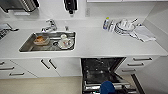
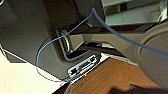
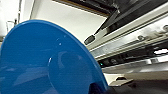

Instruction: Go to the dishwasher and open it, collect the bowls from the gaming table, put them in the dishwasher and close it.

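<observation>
The dishwasher stands open under the white counter, showing its dark interior, with the door folded down toward me. A bright blue bowl hangs over the lowered door at the bottom of the head view. In the right wrist view the same bowl stands on edge, very close, with my right gripper shut on its rim. Beside it runs the dishwasher's metal edge. The gaming table is out of view.
A steel sink holding dishes sits left of the dishwasher, with a tap behind it. White plates and cups and a cloth lie on the counter. White drawers flank the opening. The left wrist view shows wooden floor.
</observation>
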Motion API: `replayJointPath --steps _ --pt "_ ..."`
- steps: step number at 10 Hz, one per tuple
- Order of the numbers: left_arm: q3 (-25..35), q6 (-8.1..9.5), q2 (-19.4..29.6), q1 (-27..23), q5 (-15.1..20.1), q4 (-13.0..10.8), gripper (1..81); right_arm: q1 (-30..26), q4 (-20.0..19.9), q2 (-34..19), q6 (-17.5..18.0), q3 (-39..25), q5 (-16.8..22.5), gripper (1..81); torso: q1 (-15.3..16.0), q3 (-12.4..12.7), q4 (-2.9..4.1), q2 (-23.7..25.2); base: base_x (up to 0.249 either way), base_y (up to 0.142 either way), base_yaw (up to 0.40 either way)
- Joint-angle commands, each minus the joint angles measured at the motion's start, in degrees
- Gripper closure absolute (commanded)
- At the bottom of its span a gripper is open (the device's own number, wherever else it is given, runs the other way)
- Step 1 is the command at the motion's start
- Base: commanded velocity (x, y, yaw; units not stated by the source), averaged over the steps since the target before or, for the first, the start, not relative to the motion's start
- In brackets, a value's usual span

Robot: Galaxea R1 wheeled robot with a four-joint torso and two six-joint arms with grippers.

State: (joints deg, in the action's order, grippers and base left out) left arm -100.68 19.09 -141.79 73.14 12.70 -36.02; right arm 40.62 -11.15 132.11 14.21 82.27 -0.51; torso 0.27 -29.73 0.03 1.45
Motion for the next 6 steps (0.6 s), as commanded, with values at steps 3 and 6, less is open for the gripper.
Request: replayJointPath --steps 3,6 --pt "-13.12 -0.98 -5.7 7.49 -6.28 -1.42 1.0 -10.94 -1.59 13.43 4.95 15.86 8.07 81.1 0.0 0.0 0.0 0.0 0.0 0.0 0.0" --pt "-20.22 -2.22 -9.82 12.42 -9.87 -1.33 1.0 -13.31 -1.77 22.23 5.21 26.15 10.62 81.1 0.0 0.0 0.0 0.0 0.0 0.0 0.0"
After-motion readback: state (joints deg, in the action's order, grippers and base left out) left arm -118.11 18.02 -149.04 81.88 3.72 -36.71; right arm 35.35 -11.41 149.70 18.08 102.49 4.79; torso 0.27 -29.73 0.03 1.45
